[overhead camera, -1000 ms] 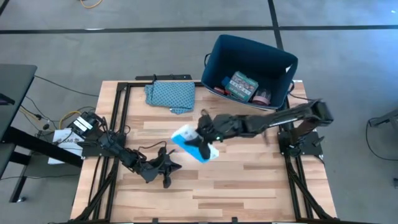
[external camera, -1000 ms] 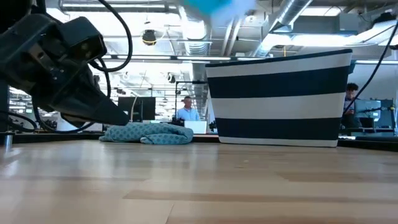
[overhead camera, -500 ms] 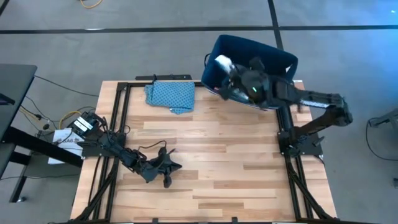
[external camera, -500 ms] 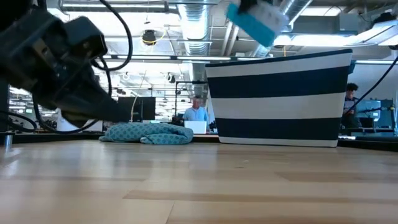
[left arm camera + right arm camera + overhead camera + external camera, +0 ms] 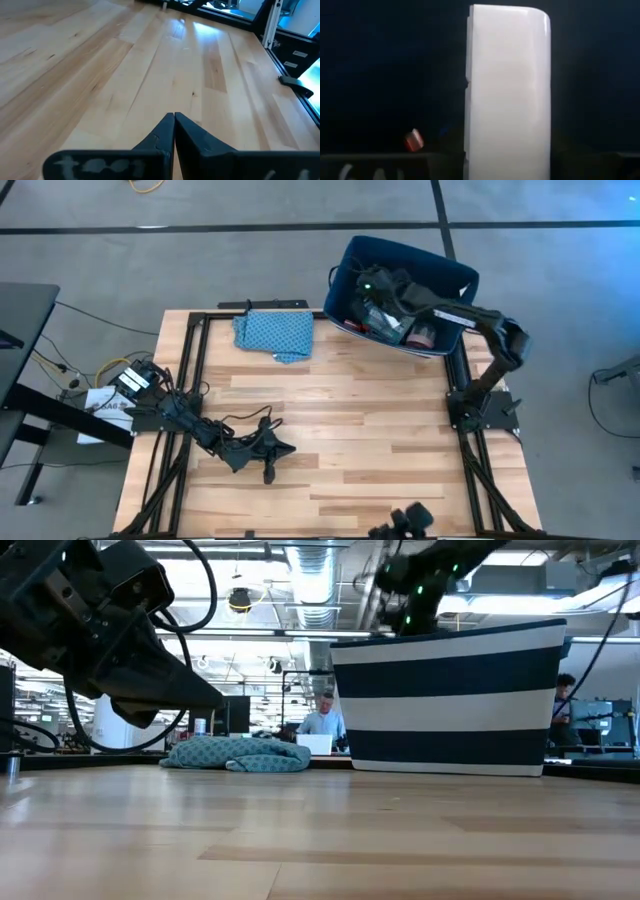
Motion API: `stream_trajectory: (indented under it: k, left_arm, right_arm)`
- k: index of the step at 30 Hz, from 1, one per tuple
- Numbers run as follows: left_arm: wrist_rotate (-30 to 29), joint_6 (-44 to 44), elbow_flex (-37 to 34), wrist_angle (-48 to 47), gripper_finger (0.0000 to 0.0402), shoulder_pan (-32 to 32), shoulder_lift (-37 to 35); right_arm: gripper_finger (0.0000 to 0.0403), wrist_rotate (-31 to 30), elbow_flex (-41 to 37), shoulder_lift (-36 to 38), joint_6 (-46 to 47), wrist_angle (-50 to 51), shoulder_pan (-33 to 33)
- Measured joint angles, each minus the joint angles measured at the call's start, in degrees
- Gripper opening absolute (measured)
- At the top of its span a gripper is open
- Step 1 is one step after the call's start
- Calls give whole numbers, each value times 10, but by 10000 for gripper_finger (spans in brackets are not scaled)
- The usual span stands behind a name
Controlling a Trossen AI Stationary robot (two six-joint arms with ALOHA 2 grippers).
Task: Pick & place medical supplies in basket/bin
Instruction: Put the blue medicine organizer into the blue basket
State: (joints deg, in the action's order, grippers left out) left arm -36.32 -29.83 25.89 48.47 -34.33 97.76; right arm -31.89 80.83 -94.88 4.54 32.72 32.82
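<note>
The right gripper point(image 5: 372, 288) is lowered inside the navy bin point(image 5: 400, 255) at the table's far right corner, and a white slab — the pill organizer point(image 5: 507, 95), seen on its pale face — is held between its jaws, which stand partly apart around it. In the right wrist view the organizer's long axis runs straight out from the fingers into the bin's dark interior; its near end is cut off at the picture's edge, and the fingers themselves are hardly made out in the gloom. A small red object point(image 5: 413, 141) is glimpsed beside it, too small to identify. From above, the organizer is hidden under the gripper, but the teal-red flat box point(image 5: 388, 320) and a pink roll point(image 5: 424, 336) are seen lying on the bin's floor just beside the arm. In the low view only the bin's striped wall point(image 5: 450, 700) and the arm dipping over its rim are shown; the contents are concealed. The left gripper point(image 5: 174, 131) is pressed fully shut — its fingertips meet in the left wrist view — and is held low over the bare wooden table point(image 5: 330, 450) near its front left. A teal patterned cloth point(image 5: 274, 333) lies folded at the far edge, just left of the bin.
</note>
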Motion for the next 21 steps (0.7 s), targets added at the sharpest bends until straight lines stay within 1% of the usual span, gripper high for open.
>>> stream_trajectory:
  k: [2,5,7,14,16,19,21]
  left_arm:
    - [0,2,0,1,0,0,0]
    - [0,2,0,1,0,0,0]
    - [0,2,0,0,0,0,0]
    - [5,2,0,0,0,2,0]
    - [5,3,0,0,0,2,0]
    - [-1,7,0,0,0,6,0]
    - [-2,7,0,0,0,10,-4]
  right_arm:
    - [141,34,0,-24,0,2,12]
    - [152,111,0,-53,0,-1,38]
    - [160,145,0,-70,1,-5,53]
    - [184,211,17,-84,1,7,94]
    - [189,230,36,-83,2,5,97]
    - [196,270,84,-82,2,39,97]
    - [199,273,119,-82,-14,61,92]
